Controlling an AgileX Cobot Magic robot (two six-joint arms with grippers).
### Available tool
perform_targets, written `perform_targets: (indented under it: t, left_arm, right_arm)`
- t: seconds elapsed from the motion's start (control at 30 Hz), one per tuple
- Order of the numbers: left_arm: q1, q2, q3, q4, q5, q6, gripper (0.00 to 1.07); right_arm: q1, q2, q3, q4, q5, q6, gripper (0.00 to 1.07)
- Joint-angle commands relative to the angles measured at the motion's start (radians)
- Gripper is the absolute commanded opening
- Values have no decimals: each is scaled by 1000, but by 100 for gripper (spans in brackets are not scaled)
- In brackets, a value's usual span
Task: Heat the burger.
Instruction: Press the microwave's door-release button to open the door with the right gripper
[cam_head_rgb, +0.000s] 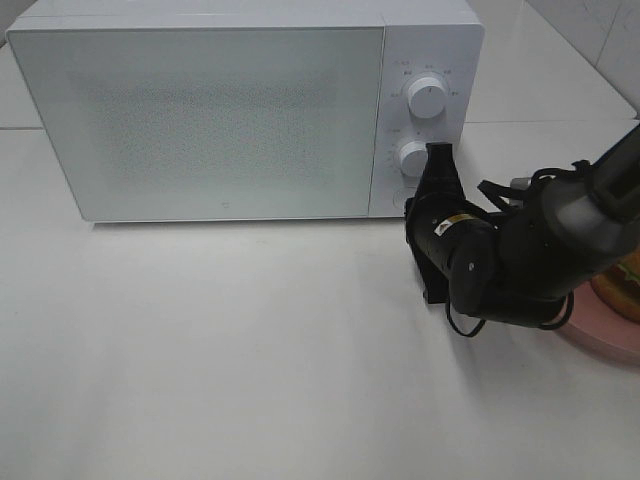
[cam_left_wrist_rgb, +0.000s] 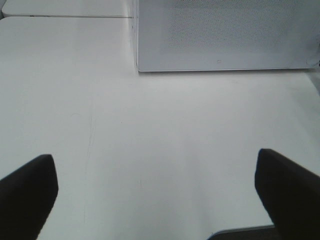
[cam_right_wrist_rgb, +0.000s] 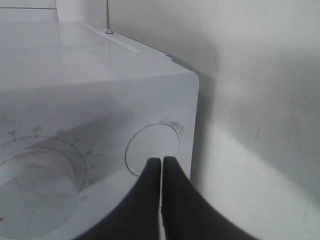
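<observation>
The burger (cam_head_rgb: 630, 275) peeks in at the far right edge of the exterior high view, on a round pink plate (cam_head_rgb: 600, 338), mostly hidden behind my right arm. The white microwave (cam_head_rgb: 210, 110) stands at the back with its door shut. My right gripper (cam_head_rgb: 418, 200) is shut and empty, its tips (cam_right_wrist_rgb: 161, 161) at the round button (cam_right_wrist_rgb: 152, 145) in the panel's lower right corner, below the lower knob (cam_head_rgb: 413, 157). My left gripper (cam_left_wrist_rgb: 155, 165) hangs wide open and empty over bare table, facing the microwave door (cam_left_wrist_rgb: 225, 35). It is outside the exterior high view.
An upper knob (cam_head_rgb: 427, 97) sits above the lower one on the control panel. The white table (cam_head_rgb: 220, 350) stretches in front of the microwave. The right arm's black body lies between the microwave and the plate.
</observation>
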Motion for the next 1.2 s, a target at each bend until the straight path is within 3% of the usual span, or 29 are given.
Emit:
perform_targets:
  t: [0.03, 0.57, 1.2]
  left_arm:
    - [-3, -1, 3, -4, -14, -7, 100]
    - [-3, -1, 3, -4, -14, -5, 100]
    - [-3, -1, 3, -4, -14, -6, 100]
  right_arm:
    - [-3, 10, -34, -11, 11, -2, 0]
    - [-37, 78, -114, 23, 28, -38, 0]
    - [-41, 79, -210, 82, -181, -87, 0]
